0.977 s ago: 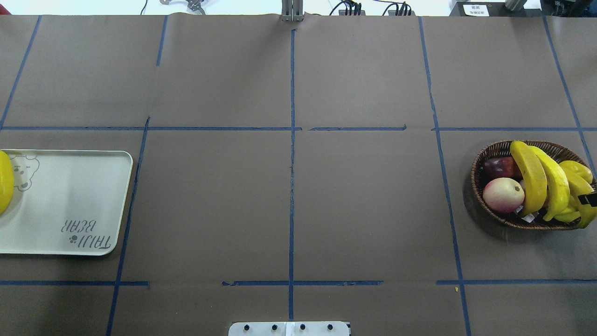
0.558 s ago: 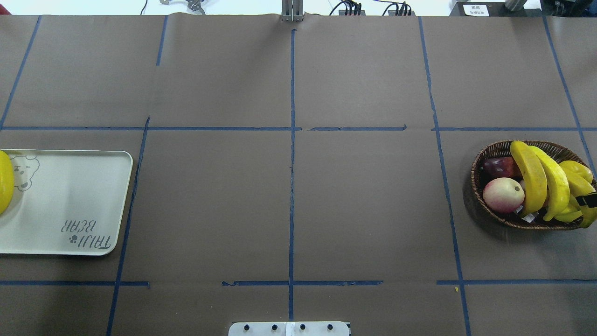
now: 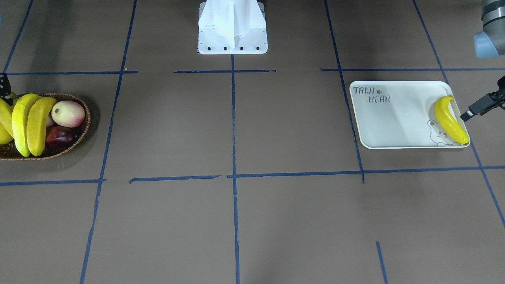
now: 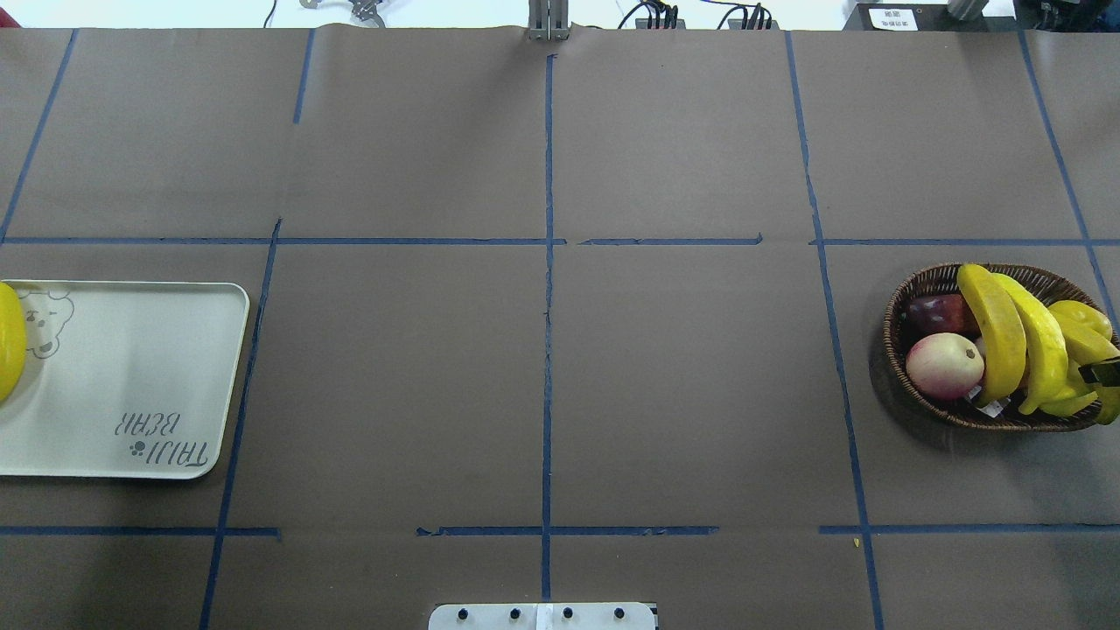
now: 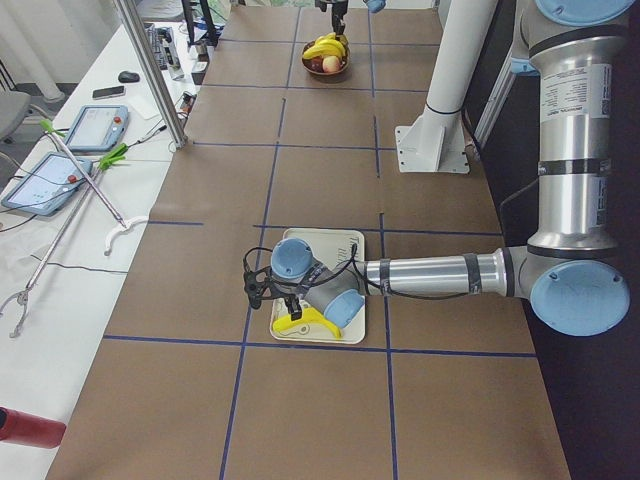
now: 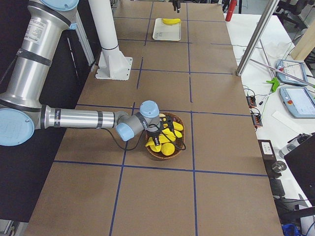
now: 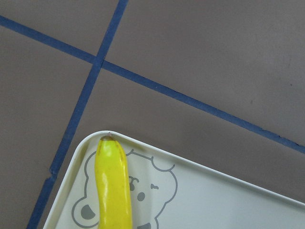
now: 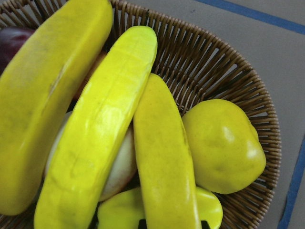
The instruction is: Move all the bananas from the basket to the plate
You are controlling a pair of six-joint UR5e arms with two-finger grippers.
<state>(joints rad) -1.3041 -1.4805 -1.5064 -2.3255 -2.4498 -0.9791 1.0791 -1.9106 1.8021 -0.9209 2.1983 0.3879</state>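
Table point(image 4: 682, 394): wide surface covered in brown paper, marked into rectangles by blue tape lines point(image 4: 548, 350).
Robot's right end: brown wicker basket point(image 4: 927, 278) sits on the paper.
Robot's left end: off-white plate point(image 4: 131, 367), well apart from the basket.
Robot's edge, middle: white pedestal base point(image 3: 232, 43).

A robotics laboratory. A long table covered in brown paper point(image 4: 682, 394) is marked into squares with blue tape lines point(image 4: 548, 350). In the left-end view, a large silver jointed robot arm with pale blue caps point(image 5: 565, 130) fills 3 o'clock. A white pedestal column point(image 5: 455, 60) rises at 1 o'clock. Two blue-edged touchscreen control tablets point(image 5: 95, 128) lie on a white side bench point(image 5: 40, 330) at 9 o'clock. From overhead, black plugs and cables point(image 4: 656, 16) sit at 12 o'clock.
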